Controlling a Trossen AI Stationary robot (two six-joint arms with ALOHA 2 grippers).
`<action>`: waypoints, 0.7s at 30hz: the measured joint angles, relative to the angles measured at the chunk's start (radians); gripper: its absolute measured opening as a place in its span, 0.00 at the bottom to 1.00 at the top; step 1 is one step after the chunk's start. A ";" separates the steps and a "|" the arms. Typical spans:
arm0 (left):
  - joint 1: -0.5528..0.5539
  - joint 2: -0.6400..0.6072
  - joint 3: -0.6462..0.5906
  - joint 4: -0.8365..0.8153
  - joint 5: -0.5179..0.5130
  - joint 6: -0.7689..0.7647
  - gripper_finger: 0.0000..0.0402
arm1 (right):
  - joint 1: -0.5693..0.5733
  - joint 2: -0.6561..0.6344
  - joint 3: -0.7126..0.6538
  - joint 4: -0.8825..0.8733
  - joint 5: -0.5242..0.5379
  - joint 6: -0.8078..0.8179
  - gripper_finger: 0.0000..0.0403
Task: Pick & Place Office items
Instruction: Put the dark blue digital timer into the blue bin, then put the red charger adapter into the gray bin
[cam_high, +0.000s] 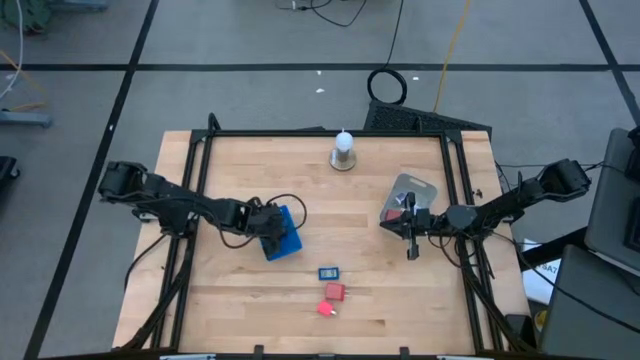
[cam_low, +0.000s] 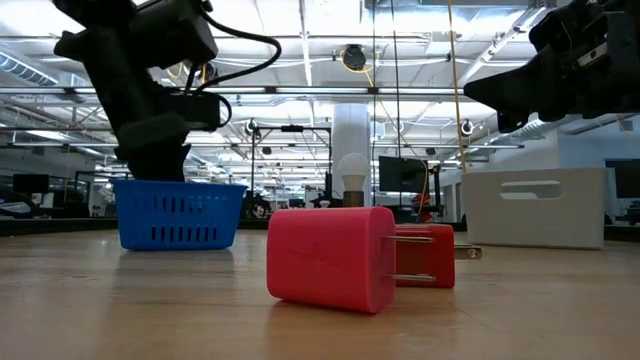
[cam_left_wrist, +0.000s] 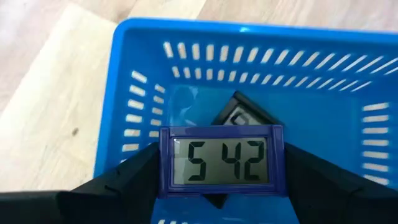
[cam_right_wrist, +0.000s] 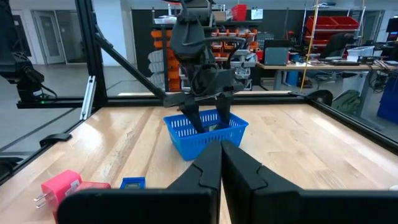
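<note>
Hidden and cut-off items:

- Dark item in the blue basket: largely covered by the blue-framed digital clock; type cannot be told.
- Blue basket: near wall and right side cut by the left wrist picture's edges.
- Left gripper: fingertips hidden behind the clock's sides.
- Second red plug: body mostly hidden behind the nearer red plug.
- Small blue item near the table's front edge: a digital clock.
- Grey container: partly covered by the right gripper.
</note>
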 joint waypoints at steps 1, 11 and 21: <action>0.002 0.000 0.000 0.007 0.009 0.000 0.70 | 0.000 0.000 0.000 -0.002 0.000 0.000 0.00; 0.002 -0.001 0.000 0.009 0.008 0.031 0.94 | 0.000 0.000 0.000 -0.007 0.000 0.000 0.00; -0.021 -0.133 0.010 0.021 0.027 0.110 0.73 | 0.000 0.000 0.000 -0.012 -0.001 0.003 0.00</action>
